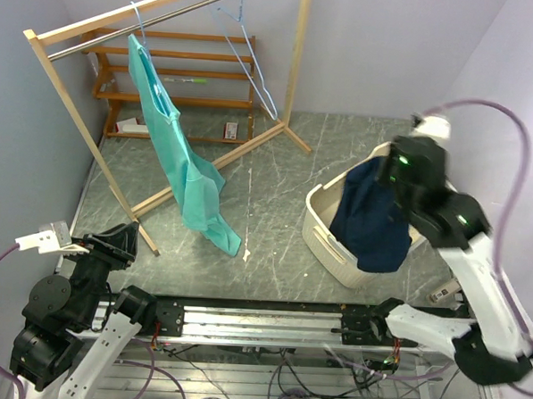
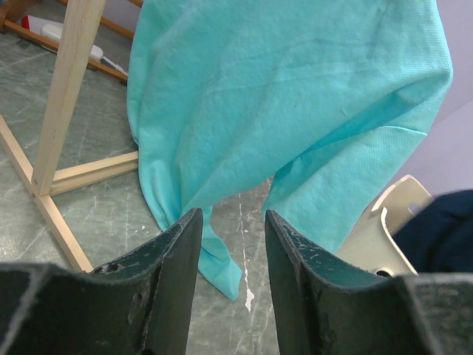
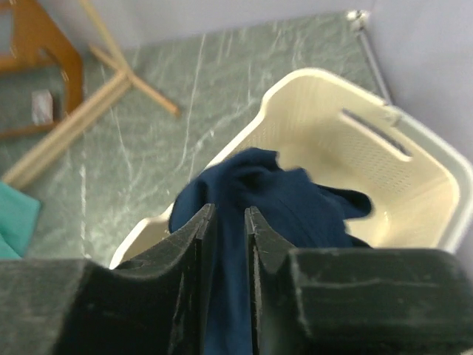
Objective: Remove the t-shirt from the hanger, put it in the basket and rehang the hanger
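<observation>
A teal t-shirt (image 1: 183,168) (image 2: 295,96) hangs from a pale blue hanger (image 1: 138,23) on the rack's rail, its hem trailing on the floor. My left gripper (image 1: 124,241) (image 2: 233,251) is open and empty, low at the near left, facing the teal cloth from a distance. A navy t-shirt (image 1: 370,218) (image 3: 273,207) droops over the near rim of the cream basket (image 1: 323,234) (image 3: 414,148). My right gripper (image 1: 386,170) (image 3: 229,218) is right above it, jaws parted by a narrow gap through which navy cloth shows.
The wooden rack's slanted leg (image 1: 83,123) and floor rails stand between my left arm and the teal shirt. An empty wire hanger (image 1: 251,65) hangs further along the rail. A low wooden shelf (image 1: 183,79) sits at the back wall.
</observation>
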Controlling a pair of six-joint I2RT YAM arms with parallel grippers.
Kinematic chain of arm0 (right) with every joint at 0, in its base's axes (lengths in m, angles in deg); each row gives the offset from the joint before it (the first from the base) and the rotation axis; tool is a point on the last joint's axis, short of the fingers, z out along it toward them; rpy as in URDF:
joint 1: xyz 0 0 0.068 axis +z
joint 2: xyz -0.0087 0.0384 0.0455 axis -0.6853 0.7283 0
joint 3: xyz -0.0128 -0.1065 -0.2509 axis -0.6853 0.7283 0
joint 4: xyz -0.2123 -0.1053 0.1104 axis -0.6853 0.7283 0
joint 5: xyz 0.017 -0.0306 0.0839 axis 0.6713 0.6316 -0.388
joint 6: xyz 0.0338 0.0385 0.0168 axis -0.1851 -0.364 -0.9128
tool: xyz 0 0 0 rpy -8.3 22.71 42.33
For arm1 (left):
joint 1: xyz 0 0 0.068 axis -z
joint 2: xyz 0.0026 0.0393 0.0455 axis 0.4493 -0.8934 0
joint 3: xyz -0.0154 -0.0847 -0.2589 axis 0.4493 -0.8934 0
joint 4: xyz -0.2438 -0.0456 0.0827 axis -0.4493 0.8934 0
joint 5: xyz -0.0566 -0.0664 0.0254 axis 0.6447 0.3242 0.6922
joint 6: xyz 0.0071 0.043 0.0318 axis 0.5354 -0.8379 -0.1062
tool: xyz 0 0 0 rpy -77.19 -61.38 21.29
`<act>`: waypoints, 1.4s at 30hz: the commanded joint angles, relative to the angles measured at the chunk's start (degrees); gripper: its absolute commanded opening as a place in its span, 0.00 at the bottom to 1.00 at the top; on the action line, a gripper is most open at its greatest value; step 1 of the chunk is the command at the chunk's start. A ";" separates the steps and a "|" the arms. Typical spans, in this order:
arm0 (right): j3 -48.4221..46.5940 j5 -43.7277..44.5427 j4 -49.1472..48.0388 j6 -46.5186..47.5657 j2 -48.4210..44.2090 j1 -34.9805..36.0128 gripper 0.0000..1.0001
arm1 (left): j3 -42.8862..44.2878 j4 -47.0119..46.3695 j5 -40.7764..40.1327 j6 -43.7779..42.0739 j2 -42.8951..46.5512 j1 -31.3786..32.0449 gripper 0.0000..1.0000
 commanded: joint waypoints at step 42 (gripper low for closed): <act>-53.36 -25.33 -21.33 16.03 54.17 30.51 0.68 | 0.44 -0.24 -0.87 0.09 0.05 0.89 0.49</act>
